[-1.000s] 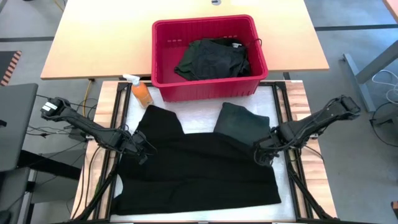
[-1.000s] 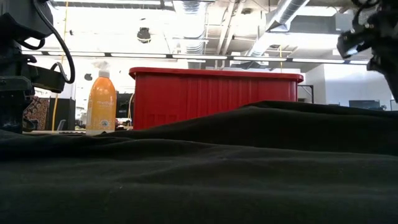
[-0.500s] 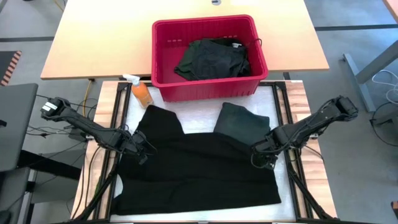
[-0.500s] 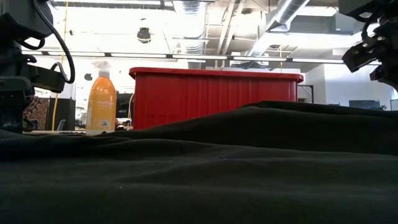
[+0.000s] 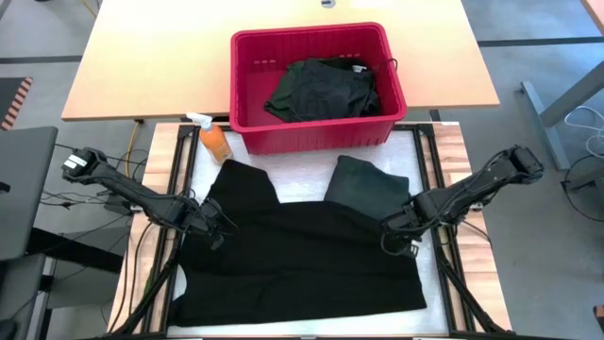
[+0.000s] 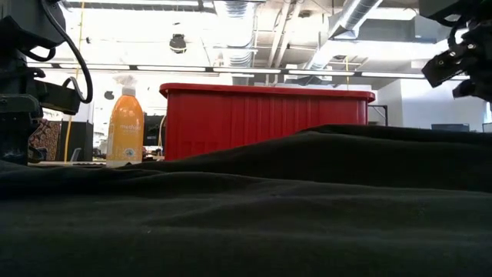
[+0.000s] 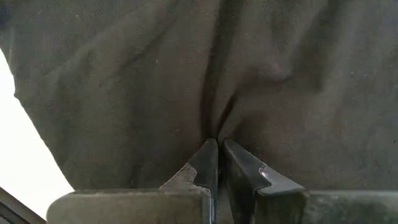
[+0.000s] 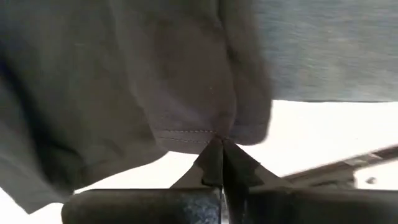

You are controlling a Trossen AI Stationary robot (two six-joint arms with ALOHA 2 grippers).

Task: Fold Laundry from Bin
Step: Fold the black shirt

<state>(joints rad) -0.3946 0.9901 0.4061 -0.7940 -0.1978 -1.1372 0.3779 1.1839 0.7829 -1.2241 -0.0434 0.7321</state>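
A black garment (image 5: 302,260) is spread flat on the table in front of the red bin (image 5: 247,64), where more dark laundry (image 5: 321,87) is heaped. Its left edge is pinched by the left gripper (image 5: 215,227), and its stitched right hem by the right gripper (image 8: 222,144), both arms stretched low.

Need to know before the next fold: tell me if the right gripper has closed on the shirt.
Shut: the right gripper pinches the black shirt's stitched hem.
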